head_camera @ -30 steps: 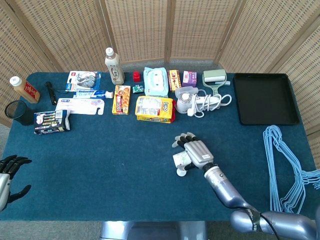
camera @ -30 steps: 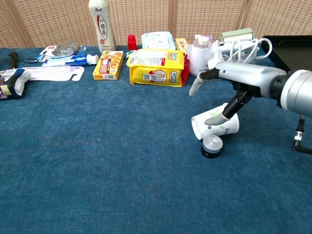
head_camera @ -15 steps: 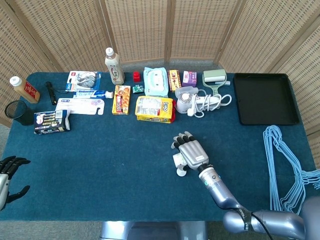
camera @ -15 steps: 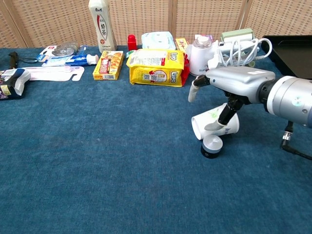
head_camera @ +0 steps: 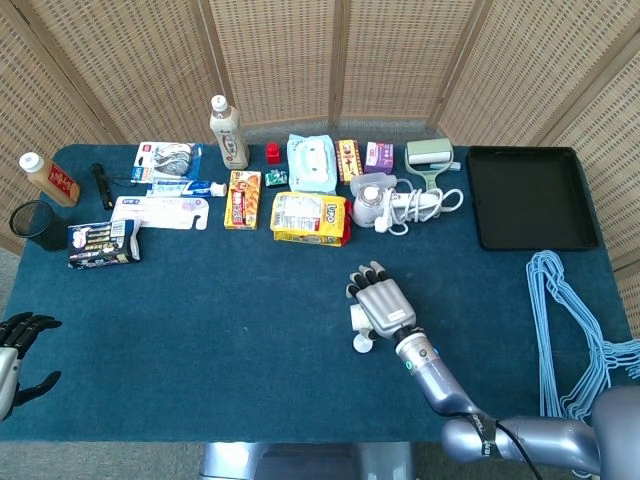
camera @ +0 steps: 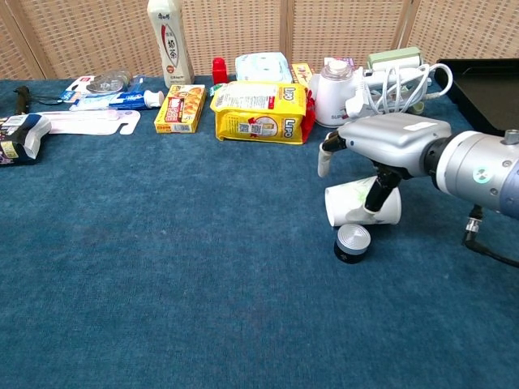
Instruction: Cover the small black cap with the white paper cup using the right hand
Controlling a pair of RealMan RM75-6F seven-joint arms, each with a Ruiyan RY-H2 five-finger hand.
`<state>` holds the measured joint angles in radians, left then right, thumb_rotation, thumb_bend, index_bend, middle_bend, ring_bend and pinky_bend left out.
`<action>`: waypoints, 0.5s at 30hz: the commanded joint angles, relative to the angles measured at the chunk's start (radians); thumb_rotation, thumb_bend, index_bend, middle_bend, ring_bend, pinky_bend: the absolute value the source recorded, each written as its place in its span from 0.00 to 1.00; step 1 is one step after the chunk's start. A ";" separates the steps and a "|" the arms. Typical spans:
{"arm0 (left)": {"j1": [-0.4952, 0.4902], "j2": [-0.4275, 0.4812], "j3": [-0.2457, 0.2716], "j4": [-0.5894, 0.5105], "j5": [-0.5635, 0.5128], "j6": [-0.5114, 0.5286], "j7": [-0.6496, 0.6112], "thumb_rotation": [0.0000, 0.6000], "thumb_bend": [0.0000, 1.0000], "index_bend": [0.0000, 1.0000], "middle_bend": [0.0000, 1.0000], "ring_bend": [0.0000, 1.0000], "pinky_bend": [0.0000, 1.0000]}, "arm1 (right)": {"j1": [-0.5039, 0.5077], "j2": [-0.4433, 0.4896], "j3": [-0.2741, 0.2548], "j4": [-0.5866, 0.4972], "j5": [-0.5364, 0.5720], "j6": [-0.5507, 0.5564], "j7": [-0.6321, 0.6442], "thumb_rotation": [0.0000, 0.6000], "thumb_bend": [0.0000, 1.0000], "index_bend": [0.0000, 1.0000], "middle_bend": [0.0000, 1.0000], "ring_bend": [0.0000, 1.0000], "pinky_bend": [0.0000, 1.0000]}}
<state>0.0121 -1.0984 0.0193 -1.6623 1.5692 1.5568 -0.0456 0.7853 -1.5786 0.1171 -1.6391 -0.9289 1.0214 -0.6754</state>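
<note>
**Chest view: cup not yet grasped, cap not yet covered**

Chest view first: right hand over the white paper cup, palm down, fingers still open, thumb at the cup's near side. Cup lying on its side, open mouth turned toward the left of frame, base toward the arm. Still on the blue tabletop.

Small black cap with its silvery top sitting just in front of the cup, on the camera side, fully exposed. Close to the cup, apparently not touching.

From the head view, much the same: right hand hiding most of the cup, only a white sliver showing at the hand's left edge; cap peeking out just below that.

Left hand parked well away from the cap at the tabletop's near-left corner, fingers spread, holding nothing.

Progress, by judgement: pick-up not yet done. Left to do: grasp the cup, tip it mouth-down, bring it over the cap, lower it until the rim meets the tabletop all round, then let go. Main risk: rim clipping the cap and nudging it aside.
</note>
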 commanded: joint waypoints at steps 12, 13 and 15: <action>-0.001 -0.003 -0.001 0.008 -0.005 -0.003 -0.006 1.00 0.18 0.28 0.28 0.17 0.18 | 0.026 -0.023 0.004 0.009 0.092 0.024 -0.087 0.93 0.25 0.35 0.20 0.10 0.02; -0.001 -0.003 -0.001 0.008 -0.004 -0.004 -0.006 1.00 0.18 0.28 0.28 0.17 0.18 | 0.028 -0.022 0.004 0.009 0.100 0.025 -0.093 0.93 0.25 0.35 0.20 0.10 0.03; -0.002 -0.004 -0.001 0.008 -0.004 -0.004 -0.006 1.00 0.18 0.28 0.28 0.17 0.18 | 0.030 -0.022 0.003 0.010 0.109 0.027 -0.100 0.93 0.25 0.37 0.20 0.10 0.03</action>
<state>0.0106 -1.1022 0.0179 -1.6539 1.5655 1.5529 -0.0520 0.8139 -1.6010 0.1204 -1.6292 -0.8224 1.0473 -0.7735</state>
